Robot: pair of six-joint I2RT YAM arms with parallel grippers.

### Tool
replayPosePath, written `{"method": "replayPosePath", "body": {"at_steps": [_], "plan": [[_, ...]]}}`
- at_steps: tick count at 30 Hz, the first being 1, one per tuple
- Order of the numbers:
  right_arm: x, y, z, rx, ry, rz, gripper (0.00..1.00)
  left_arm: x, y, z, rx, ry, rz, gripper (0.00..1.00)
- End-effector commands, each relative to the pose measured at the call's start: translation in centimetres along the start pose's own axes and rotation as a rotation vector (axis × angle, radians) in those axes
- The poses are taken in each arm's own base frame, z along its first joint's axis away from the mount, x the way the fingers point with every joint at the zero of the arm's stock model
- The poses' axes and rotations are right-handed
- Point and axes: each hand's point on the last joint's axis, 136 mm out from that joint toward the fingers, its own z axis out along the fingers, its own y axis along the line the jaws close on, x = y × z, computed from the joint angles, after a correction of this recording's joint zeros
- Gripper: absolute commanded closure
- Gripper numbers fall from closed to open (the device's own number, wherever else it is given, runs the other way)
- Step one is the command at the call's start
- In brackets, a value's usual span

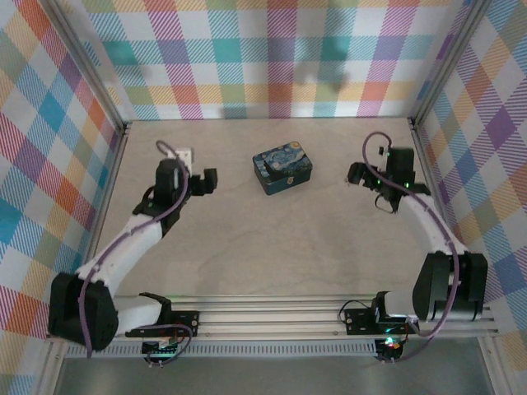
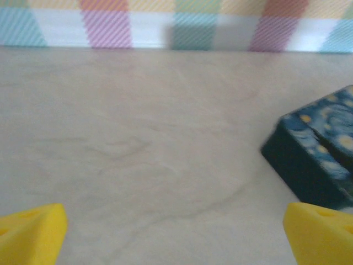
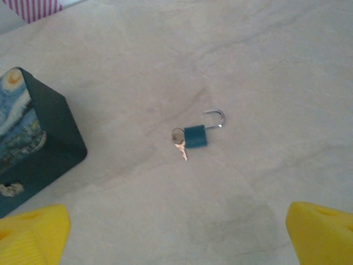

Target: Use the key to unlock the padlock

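A small teal padlock (image 3: 196, 136) lies flat on the pale table in the right wrist view. Its silver shackle (image 3: 215, 117) is swung open, with one end free of the body. A key (image 3: 178, 137) sits at the body's left end, and a second small key lies beside it. My right gripper (image 3: 176, 237) hovers above and just near of the lock, open, its yellow fingertips (image 3: 33, 232) wide apart with nothing between them. My left gripper (image 2: 176, 237) is open too, over bare table; from above it (image 1: 206, 181) hangs left of the tin.
A dark blue starry-night tin box (image 1: 282, 169) stands mid-table between the arms, at the right edge of the left wrist view (image 2: 320, 154) and the left edge of the right wrist view (image 3: 27, 143). Checkered walls enclose the table.
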Motion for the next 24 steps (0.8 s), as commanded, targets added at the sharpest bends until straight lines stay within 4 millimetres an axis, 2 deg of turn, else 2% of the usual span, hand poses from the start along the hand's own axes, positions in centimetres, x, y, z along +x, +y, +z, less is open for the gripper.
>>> {"method": "replayPosePath", "body": {"at_steps": [1, 5, 9, 13, 20, 24], "plan": [[0.4, -1.0, -0.6, 0.016, -0.179, -0.057, 0.00, -0.9, 1.5, -1.7, -0.053, -0.176, 0.077, 0.00], [3.0, -0.4, -1.9, -0.069, -0.345, -0.176, 0.00, 3.1, 3.3, -1.6, -0.099, -0.110, 0.058, 0.00], [6.1, -0.8, -1.5, -0.074, -0.297, -0.250, 0.00, 7.0, 4.5, -0.8, -0.103, -0.097, -0.007, 0.00], [6.5, -0.6, -1.6, -0.099, -0.367, -0.258, 0.00, 9.6, 5.1, 0.9, -0.093, -0.066, -0.028, 0.00], [4.9, -0.1, -0.5, -0.114, -0.430, -0.286, 0.00, 9.1, 4.1, 4.8, -0.024, -0.030, 0.060, 0.00], [4.0, -0.4, 0.3, -0.101, -0.452, -0.262, 0.00, 9.8, 5.3, 6.7, -0.049, -0.014, 0.041, 0.00]]}}
